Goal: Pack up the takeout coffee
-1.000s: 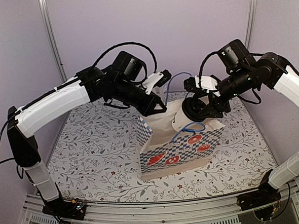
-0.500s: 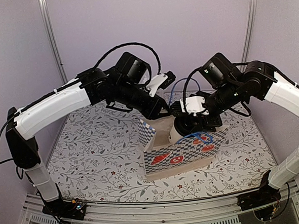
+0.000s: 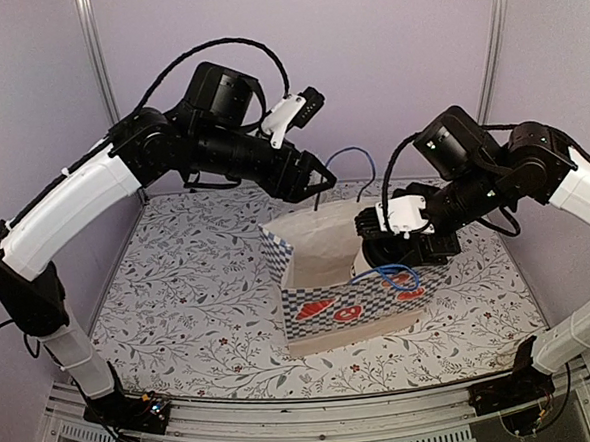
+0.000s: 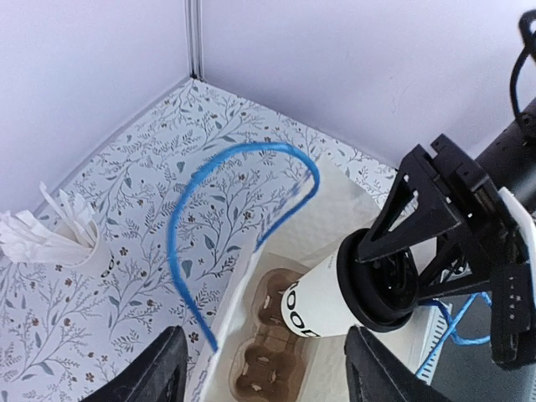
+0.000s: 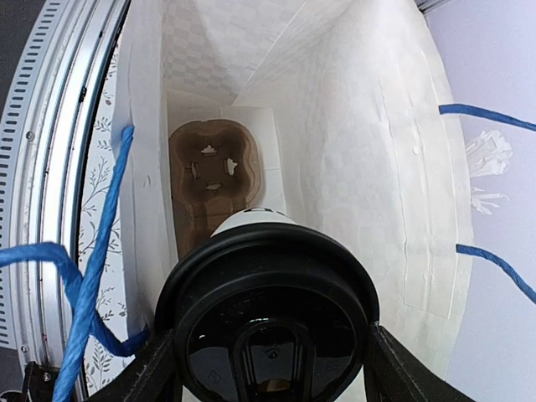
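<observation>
Right gripper point(image 4: 387, 280) is clamped on the takeout coffee point(image 4: 322, 306), the small white paper cup with dark lettering and a round black plastic lid, one finger on each side of the lid's rim. The cup hangs tilted in the mouth of the white paper bag with the blue-check and red print point(image 3: 351, 313), base pointing down towards the brown pulp cup carrier point(image 5: 213, 176) on the bag floor. I can't tell whether the base touches the carrier; it doesn't look seated in a well. Up above, the left gripper point(image 4: 266, 352) hovers over the bag with its fingers spread wide and nothing between them, while the bag's blue cord handle point(image 4: 251, 151) arcs up at its fingertips. Off on the floral tabletop point(image 3: 179, 288), well apart, stands the white cup stuffed with white straws point(image 4: 59, 239). As for handling, this cup looks light and thin-walled, so a squeeze on the middle would likely dent it. The lid rim is the stiff part and the sensible hold, but it's smooth plastic and only pressed on. A hard pinch or a knock on the bag wall could pop it, and the tilt invites a drip if there's liquid inside.
</observation>
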